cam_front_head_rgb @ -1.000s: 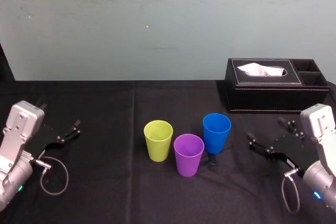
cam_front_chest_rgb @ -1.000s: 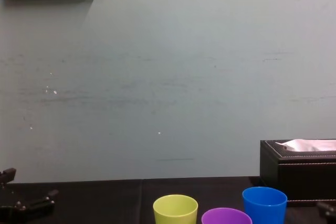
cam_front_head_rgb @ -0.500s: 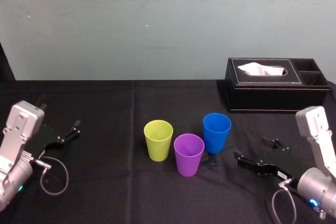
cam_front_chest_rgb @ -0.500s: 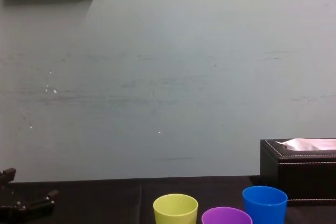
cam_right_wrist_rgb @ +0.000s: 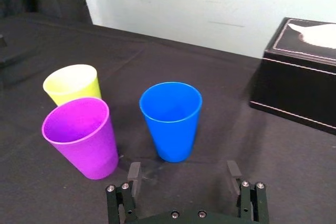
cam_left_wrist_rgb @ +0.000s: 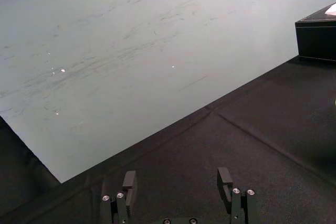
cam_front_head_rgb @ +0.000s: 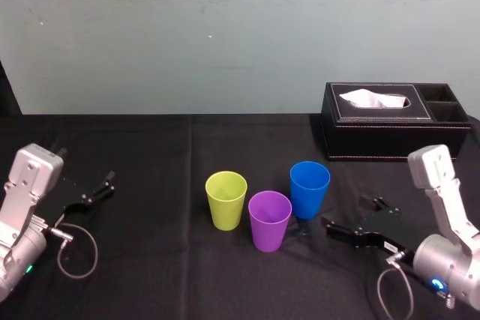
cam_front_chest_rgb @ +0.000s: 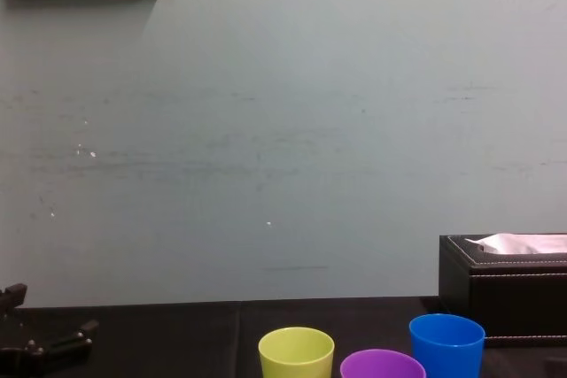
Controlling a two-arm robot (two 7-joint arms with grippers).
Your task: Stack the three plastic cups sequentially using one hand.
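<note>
Closing in from the right, the right gripper (cam_front_head_rgb: 345, 212) now sits nearer the blue cup (cam_front_head_rgb: 310, 189) than it did a second ago, while all three cups have stayed put. Its two black fingers are spread wide and hold nothing. In the right wrist view the gap between them faces the blue cup's lower wall, apart from it.

The blue cup stands upright and mouth up on the black tablecloth (cam_front_head_rgb: 150, 260). The purple cup (cam_front_head_rgb: 269, 220) stands just beside it, to its left and nearer the robot. The yellow-green cup (cam_front_head_rgb: 226, 200) stands farther left of the blue cup, just beyond the purple one. A black tissue box (cam_front_head_rgb: 390, 121) sits behind the blue cup and to its right. Far to the blue cup's left, the left gripper (cam_front_head_rgb: 101, 187) is held well above the cloth, its fingers also spread and empty.

The cups look light, thin-walled and smooth, so each would likely tip at a nudge and flex under a hard squeeze. A gentle pinch across the upper wall, just under the rim, seems the safest hold, since the widening taper above the fingers should check any downward slip. With the purple cup so close, the blue cup's right side looks the easier way in.
</note>
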